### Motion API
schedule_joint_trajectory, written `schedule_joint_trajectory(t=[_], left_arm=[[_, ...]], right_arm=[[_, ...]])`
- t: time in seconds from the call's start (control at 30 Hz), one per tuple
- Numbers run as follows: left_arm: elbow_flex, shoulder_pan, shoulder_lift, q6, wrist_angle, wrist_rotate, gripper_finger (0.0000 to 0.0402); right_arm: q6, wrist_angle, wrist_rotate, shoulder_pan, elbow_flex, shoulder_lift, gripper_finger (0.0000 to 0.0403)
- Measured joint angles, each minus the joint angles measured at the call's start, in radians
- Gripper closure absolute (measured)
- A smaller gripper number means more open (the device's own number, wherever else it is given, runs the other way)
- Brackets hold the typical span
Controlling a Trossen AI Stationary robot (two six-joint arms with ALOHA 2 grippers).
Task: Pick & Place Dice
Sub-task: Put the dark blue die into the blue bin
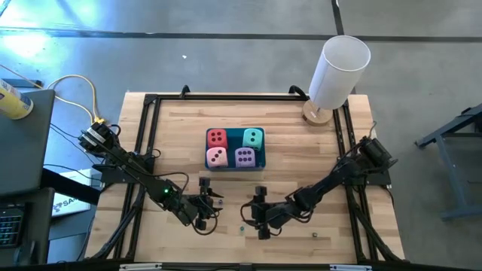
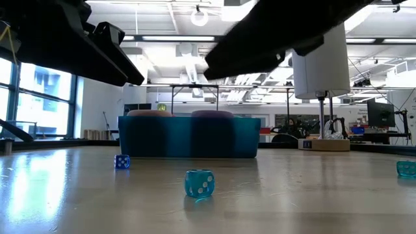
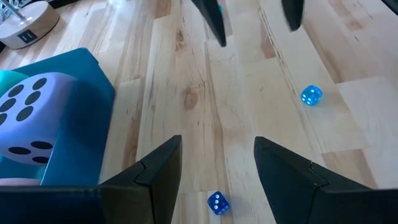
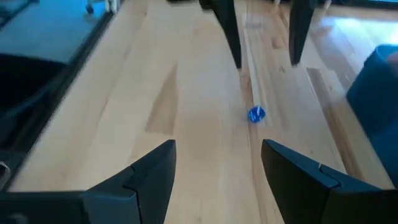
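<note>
The blue tray (image 1: pixel 235 164) sits at the table's middle with all four big dice resting inside: red (image 1: pixel 217 138), teal (image 1: pixel 254 138), pink (image 1: pixel 217 156) and purple (image 1: pixel 244 156). The purple die (image 3: pixel 31 115) also shows in the left wrist view. In the low view only rounded tops rise above the tray wall (image 2: pixel 188 138). Both grippers hover low over the near part of the table, facing each other. My left gripper (image 1: pixel 215 203) (image 3: pixel 217 146) is open. My right gripper (image 1: pixel 248 212) (image 4: pixel 217 149) is open too. Neither holds anything.
Tiny translucent blue dice lie on the wood: one (image 3: pixel 216 203) between the two grippers, one (image 3: pixel 311 95) nearer the right arm, another (image 1: pixel 314 234) toward the near right. A white cylinder (image 1: pixel 339 64) on a wooden base stands at the far right corner. Black rails (image 1: pixel 147 143) line the table's sides.
</note>
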Motion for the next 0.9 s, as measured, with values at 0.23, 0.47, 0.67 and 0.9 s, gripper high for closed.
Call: schedule_joint_trajectory(t=[0.23, 0.47, 0.67, 0.9], left_arm=[[0.000, 0.000, 0.000, -0.009, -0.020, 0.000, 0.0211], [0.000, 0.000, 0.000, -0.028, -0.022, 0.013, 0.0211], [0.000, 0.000, 0.000, -0.056, -0.025, 0.021, 0.0211], [0.000, -0.018, 0.000, -0.084, -0.086, 0.068, 0.0211]], right_arm=[[-0.034, 0.033, 0.010, -0.010, 0.000, 0.000, 0.0174], [-0.034, 0.049, 0.018, -0.013, 0.000, 0.000, 0.0174], [0.062, 0.029, 0.003, 0.010, 0.000, 0.000, 0.0174], [0.287, -0.078, 0.007, 0.071, 0.000, 0.000, 0.0174]])
